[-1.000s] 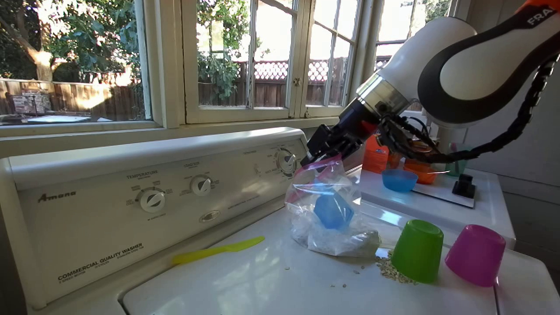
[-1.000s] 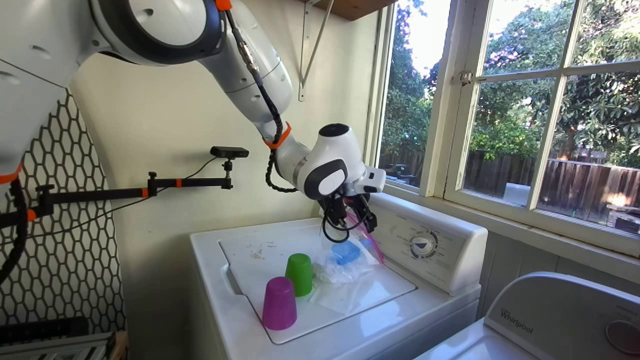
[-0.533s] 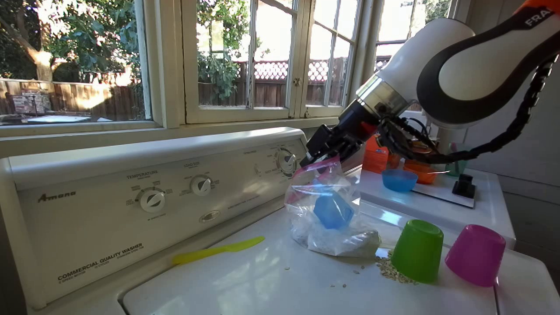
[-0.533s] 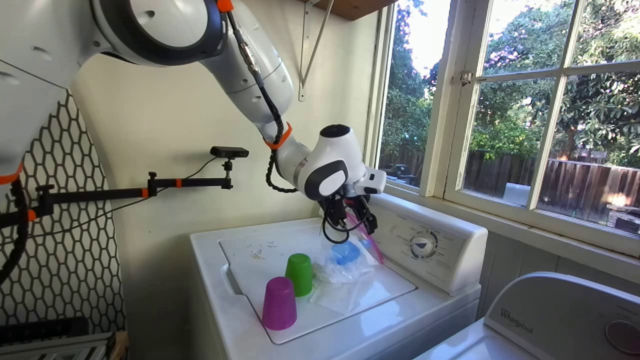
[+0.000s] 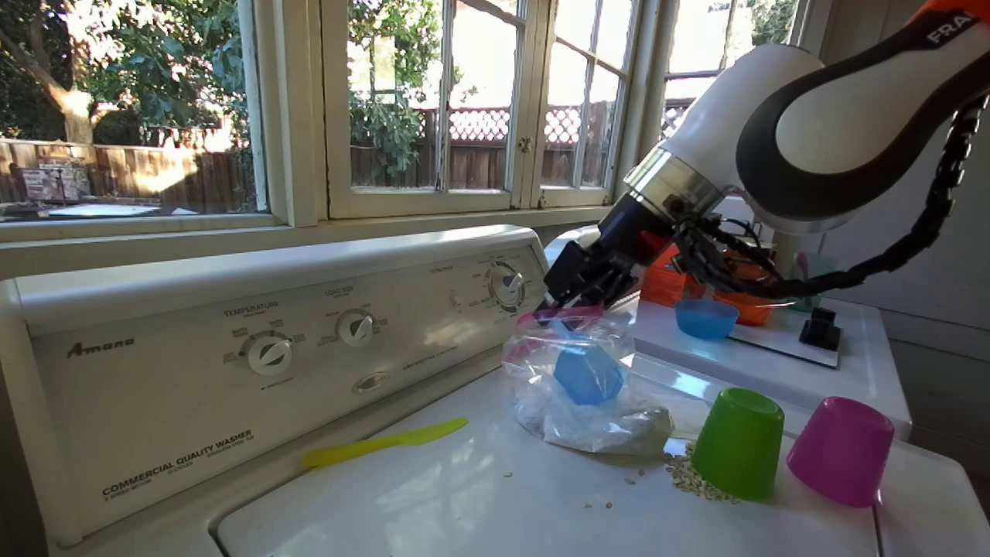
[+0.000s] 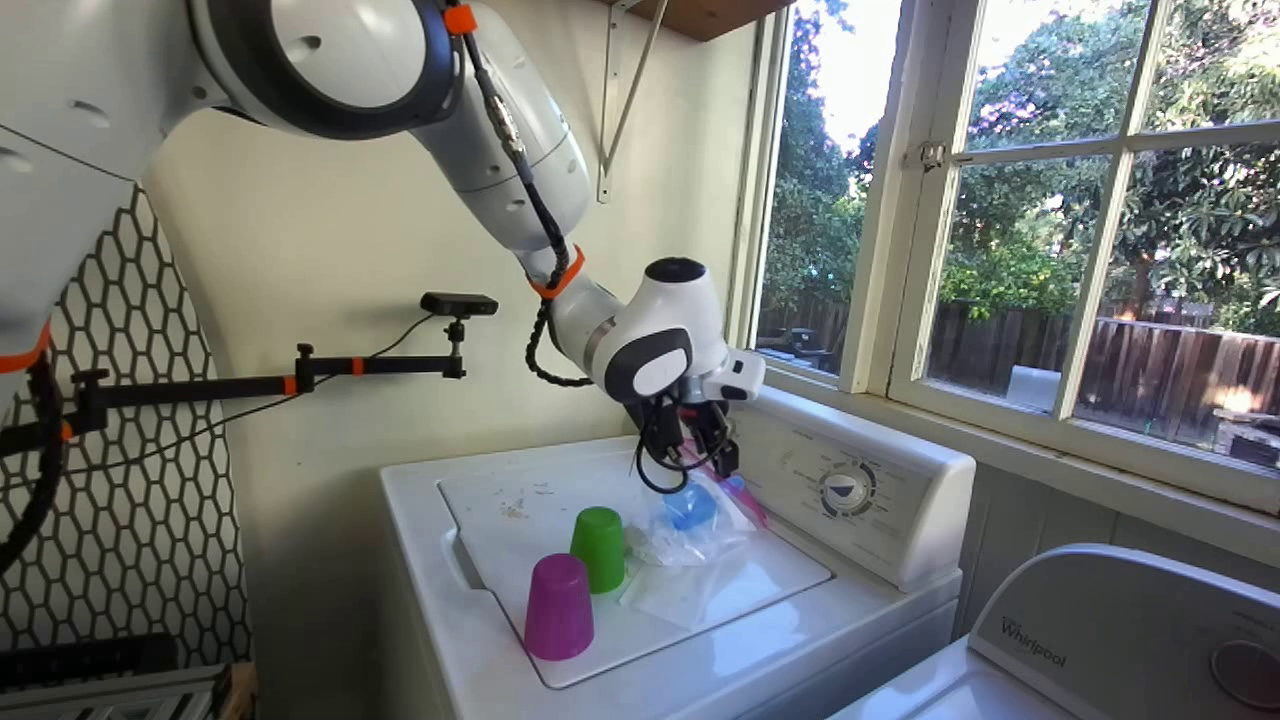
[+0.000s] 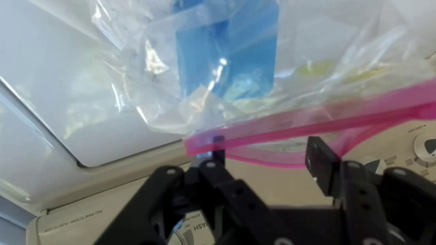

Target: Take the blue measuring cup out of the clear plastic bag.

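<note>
Cup (image 5: 589, 377), blue: inside the clear bag (image 5: 607, 435), on the washer (image 5: 371, 510). Gripper (image 7: 265, 149): jaws parted at the pink rim (image 7: 289, 134), holding nothing. Risk, judged: closing this high would likely pinch bag, not cup; the jaw overlapping the rim could snag and topple the bag.

Glossy white rounded plastic arm (image 5: 758, 100), black wraparound band (image 5: 756, 155) with white letters FRA (image 5: 951, 32), pale oval cover (image 5: 835, 124) inside it. Oval recesses (image 6: 303, 47) in the housing. Black ribbed cable sleeve (image 5: 939, 203) along the outside, silvery inline connector (image 6: 507, 128), narrow orange strap (image 6: 571, 272). Silver metal collar (image 5: 673, 186), then dark cylindrical coupling (image 5: 630, 224) with a red patch (image 5: 657, 241). Matt black angular hand (image 7: 267, 153), two jointed fingers (image 7: 320, 166), round grey pin heads (image 7: 210, 164). Thin black cables (image 6: 660, 490) loop beside it. White wrist block (image 6: 752, 378) with two dark slots (image 6: 739, 366); flat black round cap (image 6: 675, 270) nearby.
</note>
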Motion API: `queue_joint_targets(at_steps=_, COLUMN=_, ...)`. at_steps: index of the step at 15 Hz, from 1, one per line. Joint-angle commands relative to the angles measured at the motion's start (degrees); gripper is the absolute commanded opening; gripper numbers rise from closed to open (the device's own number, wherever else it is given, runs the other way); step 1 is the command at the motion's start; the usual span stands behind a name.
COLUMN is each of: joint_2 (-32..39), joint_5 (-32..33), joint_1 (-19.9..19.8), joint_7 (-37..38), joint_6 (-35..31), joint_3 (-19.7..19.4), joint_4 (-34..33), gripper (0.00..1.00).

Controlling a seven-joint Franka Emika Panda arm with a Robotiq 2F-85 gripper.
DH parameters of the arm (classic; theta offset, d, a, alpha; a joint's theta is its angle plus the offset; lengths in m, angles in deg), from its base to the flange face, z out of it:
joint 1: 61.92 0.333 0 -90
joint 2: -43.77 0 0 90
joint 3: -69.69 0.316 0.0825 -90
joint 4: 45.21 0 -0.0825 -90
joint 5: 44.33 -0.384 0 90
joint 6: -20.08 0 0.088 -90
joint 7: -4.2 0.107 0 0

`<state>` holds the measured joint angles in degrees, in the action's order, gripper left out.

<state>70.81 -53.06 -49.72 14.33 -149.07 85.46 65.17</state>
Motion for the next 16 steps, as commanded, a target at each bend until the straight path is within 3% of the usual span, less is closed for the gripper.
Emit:
queue_joint_targets(at_steps=1, joint_2=-0.42, joint_5=-0.42, joint_1=0.25, joint_7=-0.86, joint_6=3.59, joint_3=-0.96, joint_4=0.24, gripper=0.66)
queue_joint_targets(at_steps=5, joint_2=-0.78, joint_5=0.31, joint_1=1.00, joint_7=-0.21, joint_6=3.89, joint_3=-2.81, joint_4=0.61, gripper=0.74)
queue_joint_targets(at_steps=12, joint_2=-0.45, joint_5=0.39, joint_1=1.13, joint_7=-0.57, joint_6=5.47, joint_3=-3.18, joint_4=0.31, gripper=0.69)
queue_joint_targets(at_steps=16, joint_2=-0.48, joint_5=0.87, joint_1=1.44, joint_7=-0.68, joint_6=8.16, joint_3=-3.50, joint_4=0.25, gripper=0.70)
